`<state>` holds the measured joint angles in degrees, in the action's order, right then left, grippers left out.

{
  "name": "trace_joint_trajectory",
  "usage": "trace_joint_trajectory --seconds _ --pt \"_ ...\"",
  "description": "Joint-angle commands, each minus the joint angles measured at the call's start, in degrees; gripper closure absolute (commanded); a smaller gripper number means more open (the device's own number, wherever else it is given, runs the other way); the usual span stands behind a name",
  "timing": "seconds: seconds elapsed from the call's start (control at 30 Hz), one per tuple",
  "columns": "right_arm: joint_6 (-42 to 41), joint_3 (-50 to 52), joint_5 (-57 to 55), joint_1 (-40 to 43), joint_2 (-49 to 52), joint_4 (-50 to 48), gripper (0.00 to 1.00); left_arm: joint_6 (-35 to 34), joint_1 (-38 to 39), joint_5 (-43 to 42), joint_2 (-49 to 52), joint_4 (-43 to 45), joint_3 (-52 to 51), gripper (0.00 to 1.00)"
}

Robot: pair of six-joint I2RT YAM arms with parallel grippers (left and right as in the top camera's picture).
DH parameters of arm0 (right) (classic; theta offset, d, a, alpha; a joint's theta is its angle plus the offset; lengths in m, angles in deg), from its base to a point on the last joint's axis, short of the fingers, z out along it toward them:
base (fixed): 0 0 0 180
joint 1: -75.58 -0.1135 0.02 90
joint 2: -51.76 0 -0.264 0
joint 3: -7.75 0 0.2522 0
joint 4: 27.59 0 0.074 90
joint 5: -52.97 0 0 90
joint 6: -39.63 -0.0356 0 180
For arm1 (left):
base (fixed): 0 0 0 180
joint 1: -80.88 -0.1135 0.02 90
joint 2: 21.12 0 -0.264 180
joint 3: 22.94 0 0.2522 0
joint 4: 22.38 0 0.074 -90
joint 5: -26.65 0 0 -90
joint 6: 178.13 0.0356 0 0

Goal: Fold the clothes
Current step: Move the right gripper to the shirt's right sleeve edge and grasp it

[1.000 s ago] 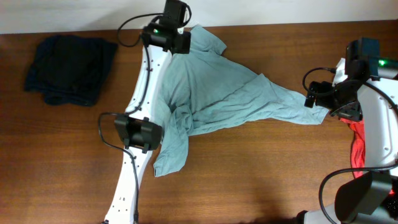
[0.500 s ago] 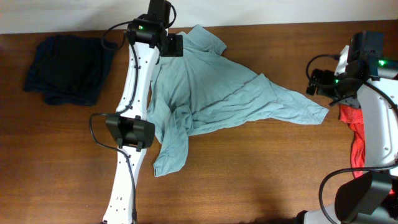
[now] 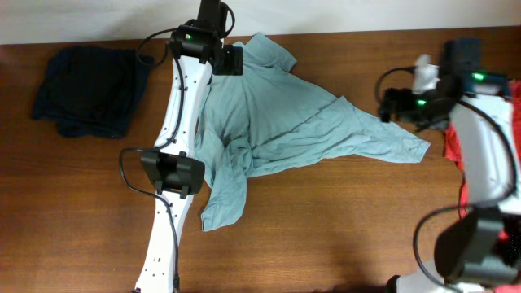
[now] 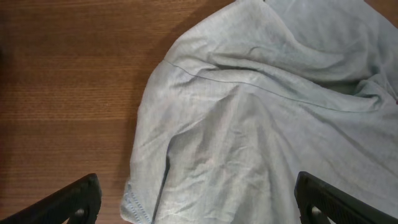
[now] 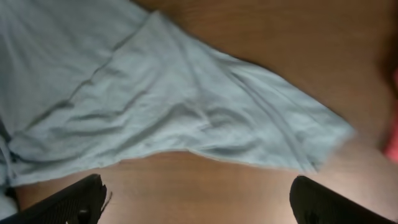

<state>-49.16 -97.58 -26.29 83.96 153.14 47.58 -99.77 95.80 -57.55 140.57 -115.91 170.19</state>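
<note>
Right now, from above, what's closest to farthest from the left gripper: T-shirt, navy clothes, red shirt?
1. Pale grey-teal T-shirt, mid-table, right beneath the left gripper.
2. Dark navy garment, back-left corner.
3. Red shirt, far right edge, beside the other arm.

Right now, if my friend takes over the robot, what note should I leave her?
Left end effector: open, empty, above the far-left edge of the T-shirt.
Right end effector: open, empty, by the T-shirt's right tip.
T-shirt: mid-table, spread out but wrinkled, no fold yet.
Navy garment: folded at the far-left corner.
Red shirt: right edge, partly hidden behind the right arm.
Done: navy garment folded.
Left: fold the T-shirt and the red shirt.
</note>
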Motion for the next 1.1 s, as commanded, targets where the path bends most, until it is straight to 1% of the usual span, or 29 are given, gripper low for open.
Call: trace_joint_trajectory --seconds 0.0,0.03,0.1,0.13,0.3,0.43,0.53,0.67,0.83,0.93,1.07 --pt "3.50 0.17 1.09 -2.75 4.96 -3.98 0.01 -0.52 -0.02 -0.39 -0.98 -0.04 0.39 0.01" --pt "3.52 0.17 1.07 -3.34 6.32 -6.08 0.04 -0.52 -0.02 -0.39 -0.98 -0.04 0.39 0.01" --pt "3.52 0.17 1.05 -4.44 8.96 -10.69 0.17 -0.52 -0.07 -0.39 -0.98 -0.04 0.39 0.01" --pt "3.52 0.17 1.01 -4.94 10.27 -13.22 0.21 -0.52 -0.07 -0.39 -0.98 -0.04 0.39 0.01" --pt "3.52 0.17 -0.55 -7.19 15.72 -24.76 0.20 -0.52 -0.02 -0.39 -0.98 -0.04 0.39 0.01" --pt "4.52 0.17 -4.02 -8.90 19.39 -30.25 0.20 -0.52 -0.02 -0.39 -0.98 -0.04 0.39 0.01" --pt "5.46 0.17 -5.75 -9.70 21.49 -31.95 0.21 -0.52 -0.02 -0.39 -0.98 -0.04 0.39 0.01" --pt "5.46 0.17 -6.51 -10.32 23.67 -33.51 0.27 -0.52 -0.07 -0.39 -0.98 -0.04 0.35 0.01" --pt "5.46 0.20 -6.51 -10.25 25.62 -34.64 0.31 -0.52 -0.02 -0.39 -0.98 -0.04 0.35 0.01" --pt "5.46 0.20 -6.51 -10.29 26.05 -35.08 0.40 -0.52 -0.02 -0.42 -0.98 -0.04 0.35 0.01" --pt "5.44 0.17 -6.51 -10.29 26.05 -35.71 0.57 -0.52 -0.02 -0.42 -0.98 -0.07 0.35 0.01"
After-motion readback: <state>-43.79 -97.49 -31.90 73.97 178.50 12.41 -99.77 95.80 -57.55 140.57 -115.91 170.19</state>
